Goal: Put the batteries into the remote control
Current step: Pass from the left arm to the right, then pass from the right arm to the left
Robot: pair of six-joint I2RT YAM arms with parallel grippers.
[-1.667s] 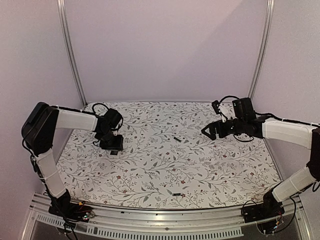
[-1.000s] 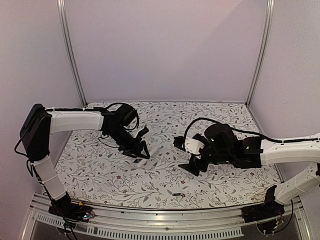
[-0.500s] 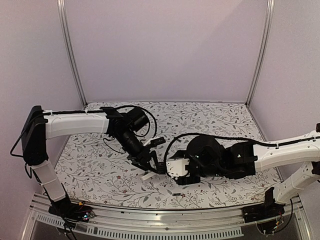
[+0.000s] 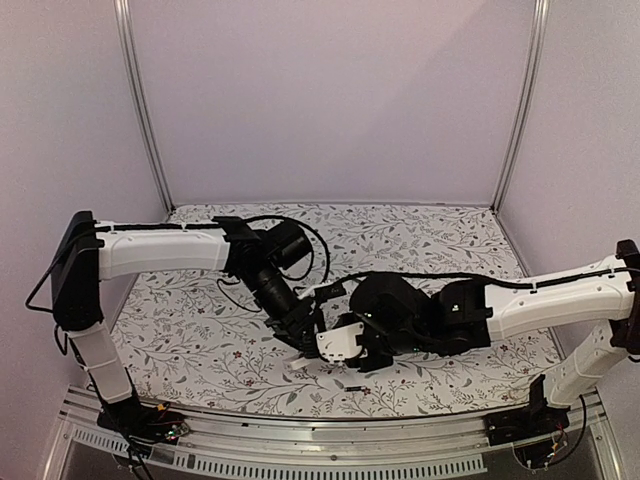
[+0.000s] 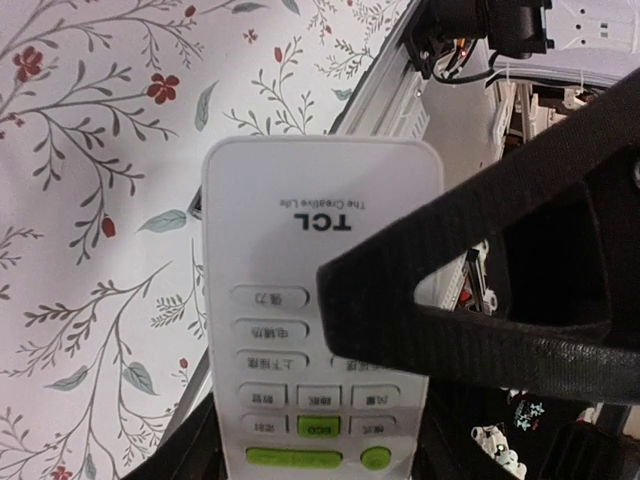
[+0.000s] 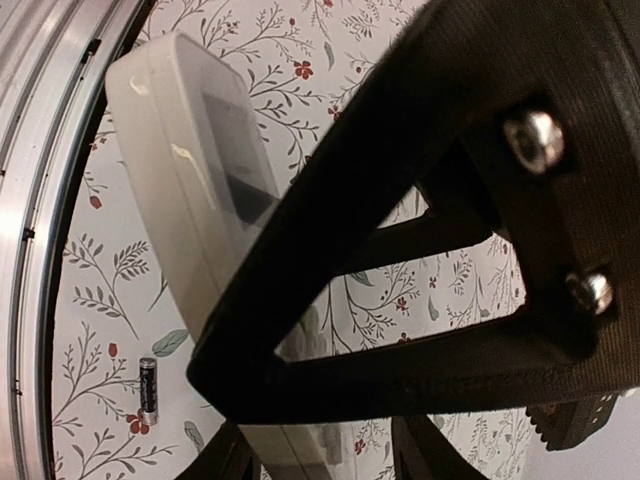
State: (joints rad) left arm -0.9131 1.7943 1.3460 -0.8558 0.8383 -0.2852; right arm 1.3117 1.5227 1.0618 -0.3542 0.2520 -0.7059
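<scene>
— Where the two arms meet, near the front middle of the surface (image 4: 190,335), which one has the remote control (image 5: 300,250)?

— The left gripper (image 4: 303,340). Its fingers sit against the two long sides of the handset at the button end, clamped on it. The face is turned to the left wrist camera: a TCL logo, rows of small white buttons, a few green ones.

— And the right gripper (image 4: 322,350)?

— It is right at the remote control too, reaching in from the other side. In the right wrist view the white body runs between its fingers, display side showing. A strip of the flowered cloth shows between the handset and one finger, so I cannot tell whether it is pressing on it or only set around it.

— Is the handset lying flat?

— It looks tilted, with the logo end towards the right gripper. I cannot tell whether that end touches the surface.

— Any battery in sight?

— One battery (image 6: 148,390), a small dark stick, lies on the surface just beside the front rail, roughly along it. It is near the remote control but apart from it, and neither gripper touches it.
</scene>
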